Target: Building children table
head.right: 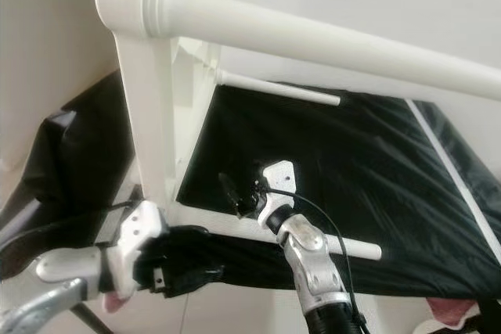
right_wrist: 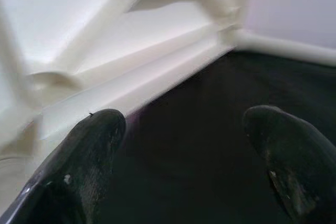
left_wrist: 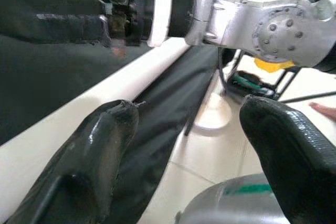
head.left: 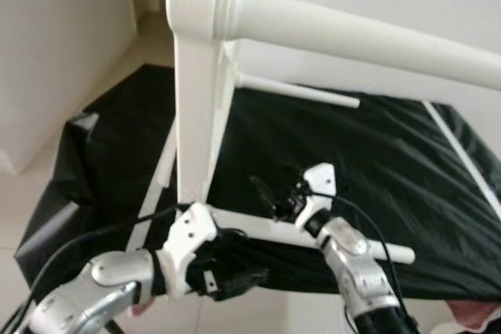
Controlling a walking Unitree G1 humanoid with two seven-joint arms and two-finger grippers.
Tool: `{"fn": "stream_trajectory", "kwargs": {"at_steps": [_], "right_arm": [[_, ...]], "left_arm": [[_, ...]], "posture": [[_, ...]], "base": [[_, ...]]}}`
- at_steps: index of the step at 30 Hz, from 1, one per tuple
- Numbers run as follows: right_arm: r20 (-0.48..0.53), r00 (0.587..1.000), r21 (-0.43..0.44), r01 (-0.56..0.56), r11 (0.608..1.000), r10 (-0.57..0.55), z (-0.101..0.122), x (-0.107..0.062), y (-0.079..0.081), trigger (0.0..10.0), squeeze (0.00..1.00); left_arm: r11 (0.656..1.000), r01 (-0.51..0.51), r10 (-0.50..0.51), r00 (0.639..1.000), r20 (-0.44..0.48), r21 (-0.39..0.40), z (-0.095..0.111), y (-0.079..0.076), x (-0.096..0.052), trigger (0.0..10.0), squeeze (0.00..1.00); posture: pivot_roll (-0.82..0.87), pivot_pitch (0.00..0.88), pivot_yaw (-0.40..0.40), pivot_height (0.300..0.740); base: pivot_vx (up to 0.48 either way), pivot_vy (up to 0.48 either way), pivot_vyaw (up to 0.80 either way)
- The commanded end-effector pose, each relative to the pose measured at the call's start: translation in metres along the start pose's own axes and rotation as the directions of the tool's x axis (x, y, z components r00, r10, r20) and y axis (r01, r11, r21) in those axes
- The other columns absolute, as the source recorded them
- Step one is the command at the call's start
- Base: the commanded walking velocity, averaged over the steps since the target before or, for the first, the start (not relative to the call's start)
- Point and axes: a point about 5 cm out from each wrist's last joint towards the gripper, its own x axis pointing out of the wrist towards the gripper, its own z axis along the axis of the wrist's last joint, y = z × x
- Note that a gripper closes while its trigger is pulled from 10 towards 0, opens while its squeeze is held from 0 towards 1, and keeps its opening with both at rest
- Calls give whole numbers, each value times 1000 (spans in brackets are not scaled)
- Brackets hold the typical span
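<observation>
Two grippers at low leg (head.left: pixel 258 228) of table (head.left: pixel 200 115), tipped on black sheet (head.left: pixel 376 154) | left (head.left: pixel 235 279) spread, right (head.left: pixel 274 193) spread, empty | risk: nudged table topples

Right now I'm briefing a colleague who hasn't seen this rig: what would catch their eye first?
The white children's table lies on its side on a black sheet, one thick leg jutting across the top of the head views. Low in front, the left gripper and right gripper, both open, sit at the lowest leg.
</observation>
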Motion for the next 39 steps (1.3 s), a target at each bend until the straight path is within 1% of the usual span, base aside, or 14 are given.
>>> {"fn": "stream_trajectory", "kwargs": {"at_steps": [1,5,9,11,14,15,18,19,22,25,29,30,32,39], "right_arm": [[15,997,-41,83,996,-82,7,-9,-15,10000,0],[48,978,-70,206,976,-203,16,-25,-28,10000,0],[58,966,-86,256,963,-252,17,-29,-32,10000,0],[57,945,-82,325,942,-321,16,-35,-35,10000,0],[57,926,-81,378,922,-374,15,-38,-37,10000,0],[54,916,-85,401,912,-397,14,-39,-38,10000,0],[54,916,-85,401,912,-397,14,-39,-38,10000,0],[54,901,-74,433,898,-430,14,-39,-40,10000,0],[59,887,-74,461,884,-457,15,-39,-42,10000,0],[66,886,-83,463,882,-459,15,-39,-43,10000,0],[81,886,-101,464,880,-457,16,-38,-43,10000,0],[91,884,-109,466,878,-458,17,-38,-44,10000,0],[93,883,-109,469,877,-460,17,-38,-44,10000,0],[104,875,-110,482,869,-472,18,-37,-43,10000,0]], "left_arm": [[995,-98,98,995,2,-5,1,6,5,10000,0],[980,-198,198,979,49,-1,2,14,20,10000,0],[968,-252,251,965,72,8,4,20,24,10000,0],[943,-333,332,938,98,-7,3,29,29,10000,0],[928,-372,370,921,119,-6,4,33,35,10000,0],[929,-370,368,923,117,-6,3,32,41,10000,0],[929,-370,368,923,117,-6,3,32,41,10000,0],[943,-333,330,939,97,17,0,30,51,10000,0],[946,-319,313,945,92,51,1,30,59,10000,0],[948,-312,304,947,100,70,3,30,63,10000,0],[946,-309,298,948,110,95,6,31,75,10000,0],[949,-301,290,950,118,92,8,30,83,10000,0],[950,-295,282,951,130,97,9,29,85,10000,0],[933,-330,310,940,145,144,13,34,99,10000,0]], "posture": [[137,0,-86,740],[127,0,-78,740],[122,0,-72,740],[116,0,-67,740],[109,0,-61,740],[108,0,-60,740],[108,0,-60,740],[108,0,-61,740],[104,0,-58,740],[101,0,-54,740],[94,0,-48,740],[95,0,-49,740],[96,0,-49,740],[98,0,-47,740]], "base": [[0,0,0],[0,0,0],[0,0,0],[0,0,0],[0,0,0],[0,0,0],[0,0,0],[0,0,0],[0,0,0],[0,0,0],[0,0,0],[0,0,0],[0,0,0],[0,0,0]]}}
